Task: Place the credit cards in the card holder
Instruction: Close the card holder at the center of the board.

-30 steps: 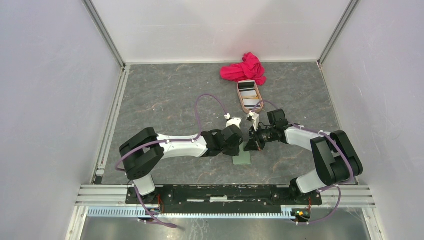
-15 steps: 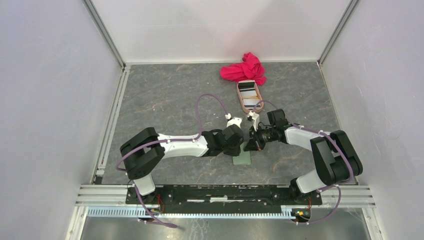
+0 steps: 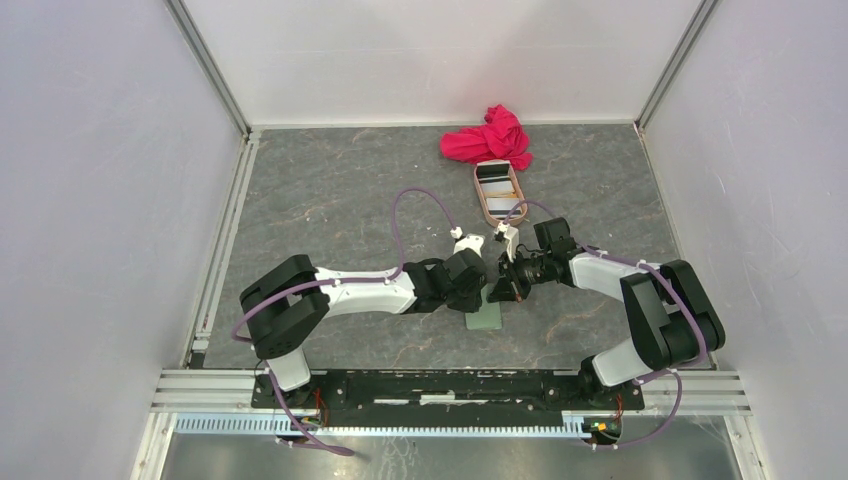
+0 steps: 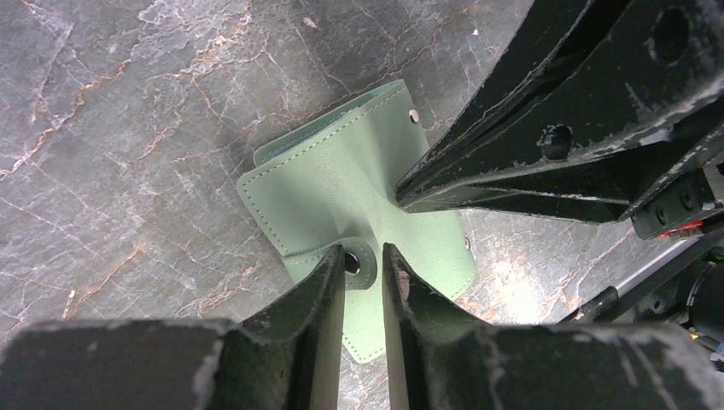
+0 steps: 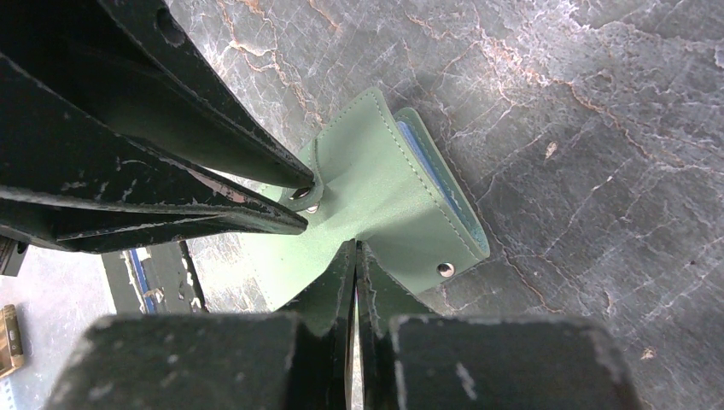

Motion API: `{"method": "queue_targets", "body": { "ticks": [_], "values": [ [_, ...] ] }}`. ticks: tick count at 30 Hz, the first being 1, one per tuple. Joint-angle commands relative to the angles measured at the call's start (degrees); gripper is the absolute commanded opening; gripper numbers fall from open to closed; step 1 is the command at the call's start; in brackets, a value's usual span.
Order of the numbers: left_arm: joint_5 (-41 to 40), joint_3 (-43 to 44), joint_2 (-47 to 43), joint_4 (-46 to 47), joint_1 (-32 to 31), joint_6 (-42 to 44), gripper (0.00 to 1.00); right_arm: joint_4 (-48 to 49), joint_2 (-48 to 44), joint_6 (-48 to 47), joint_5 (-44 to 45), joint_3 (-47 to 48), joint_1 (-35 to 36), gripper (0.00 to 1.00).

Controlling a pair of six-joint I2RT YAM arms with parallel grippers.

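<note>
One sage-green card holder (image 4: 341,175) lies on the grey marbled table (image 3: 330,200), near the middle and a little toward the near edge, caught between both arms. Its upper flap is lifted off the lower leaf, and a pale blue lining shows along the open edge in the right wrist view. The left gripper (image 4: 363,260) is slightly open around the small snap tab, its fingers almost together with the metal ring of the snap between them. The right gripper (image 5: 354,256) comes in from the opposite side, its fingers pressed together on a raised fold of the flap. Farther back and slightly right, an oval pinkish-tan tray (image 3: 481,205) holds the credit cards (image 3: 494,180), well apart from the holder. A crumpled red cloth (image 3: 490,138) touches the tray's far end.
</note>
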Motion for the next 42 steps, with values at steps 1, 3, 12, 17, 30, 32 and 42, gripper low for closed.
{"method": "queue_targets", "body": {
  "ticks": [1,3,12,17,30,32,42],
  "values": [
    [3.9,-0.7,-1.9,4.9,-0.6,-0.8,0.29,-1.9,2.0,-1.3,3.2,-0.4,1.8,0.05],
    [4.3,-1.0,-2.0,5.6,-0.6,-1.1,0.29,-1.9,1.9,-1.3,3.2,-0.4,1.9,0.05],
    [6.4,-2.5,-3.0,7.7,-0.2,-2.1,0.31,-1.9,2.0,-1.4,3.3,-0.3,1.8,0.05],
    [7.5,-3.5,-3.1,10.2,0.4,-2.6,0.34,-2.0,2.1,-1.4,3.4,-0.3,1.8,0.05],
    [7.8,-4.5,-4.9,11.3,0.7,-3.4,0.34,-2.1,2.2,-1.6,3.4,-0.2,1.9,0.05],
    [8.0,-4.7,-5.0,11.7,0.6,-3.3,0.33,-2.1,2.2,-1.6,3.5,-0.2,1.9,0.05],
    [8.1,-5.9,-4.9,13.4,1.3,-3.2,0.26,-2.2,2.2,-1.6,3.4,-0.1,1.9,0.05]
  ]
}}
